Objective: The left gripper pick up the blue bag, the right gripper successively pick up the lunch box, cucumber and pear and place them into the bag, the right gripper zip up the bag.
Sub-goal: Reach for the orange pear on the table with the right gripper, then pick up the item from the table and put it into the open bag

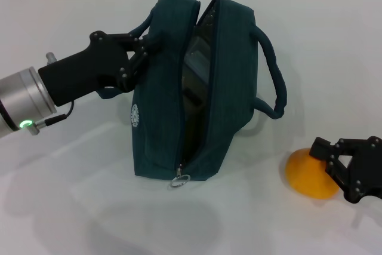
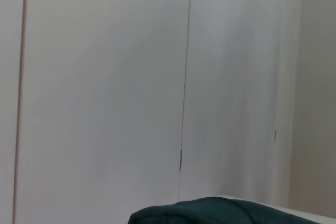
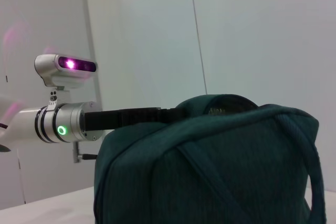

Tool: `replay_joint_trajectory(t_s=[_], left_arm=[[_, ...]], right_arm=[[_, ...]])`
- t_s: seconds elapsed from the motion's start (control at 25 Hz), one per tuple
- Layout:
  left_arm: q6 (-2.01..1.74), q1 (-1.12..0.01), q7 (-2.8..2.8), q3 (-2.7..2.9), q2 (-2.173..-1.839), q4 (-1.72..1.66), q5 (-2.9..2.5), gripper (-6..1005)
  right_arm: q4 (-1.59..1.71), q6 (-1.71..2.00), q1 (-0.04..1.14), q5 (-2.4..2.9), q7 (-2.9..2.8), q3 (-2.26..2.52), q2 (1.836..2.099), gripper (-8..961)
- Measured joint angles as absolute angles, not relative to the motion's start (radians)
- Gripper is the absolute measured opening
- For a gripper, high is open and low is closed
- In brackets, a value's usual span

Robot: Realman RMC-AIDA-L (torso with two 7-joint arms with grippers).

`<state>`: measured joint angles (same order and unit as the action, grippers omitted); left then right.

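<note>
The blue bag [image 1: 161, 117] stands on the white table with its zip open. My left gripper [image 1: 138, 58] is shut on the bag's left side and holds it up. A dark box [image 1: 194, 70], seemingly the lunch box, shows inside the opening. The cucumber is out of view. The orange-yellow pear [image 1: 307, 174] lies on the table right of the bag. My right gripper [image 1: 326, 160] has its fingers closed on the pear's right end. The bag also shows in the right wrist view [image 3: 210, 166] and its top edge in the left wrist view [image 2: 210, 211].
The zip pull [image 1: 178, 180] hangs at the bag's near bottom end. The bag's right handle [image 1: 273, 70] loops out toward the right. My left arm [image 3: 63, 124] shows in the right wrist view, reaching the bag from behind. A white wall stands behind the table.
</note>
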<state>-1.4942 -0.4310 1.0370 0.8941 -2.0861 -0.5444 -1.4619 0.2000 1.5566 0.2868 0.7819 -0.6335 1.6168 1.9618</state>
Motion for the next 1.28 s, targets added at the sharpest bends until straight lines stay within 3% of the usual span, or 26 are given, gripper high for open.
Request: replay_joint_trajectory(t_s=[0.48, 0.8, 1.28], left_arm=[[-1.546, -0.430, 1.048, 0.894, -2.085, -0.549, -1.460, 36], [-1.572, -0.420, 1.050, 0.895, -2.085, -0.549, -1.460, 36], [-1.583, -0.427, 1.048, 0.897, -2.088, -0.544, -1.451, 35]], right_arm=[[0.210, 1.732, 0.287, 0.775, -0.605, 1.548, 1.961, 36], [0.335, 1.861, 0.338, 0.773, -0.685, 1.450, 1.991, 38], [0.364, 1.740, 0.574, 0.745, -0.785, 1.459, 2.027, 40]])
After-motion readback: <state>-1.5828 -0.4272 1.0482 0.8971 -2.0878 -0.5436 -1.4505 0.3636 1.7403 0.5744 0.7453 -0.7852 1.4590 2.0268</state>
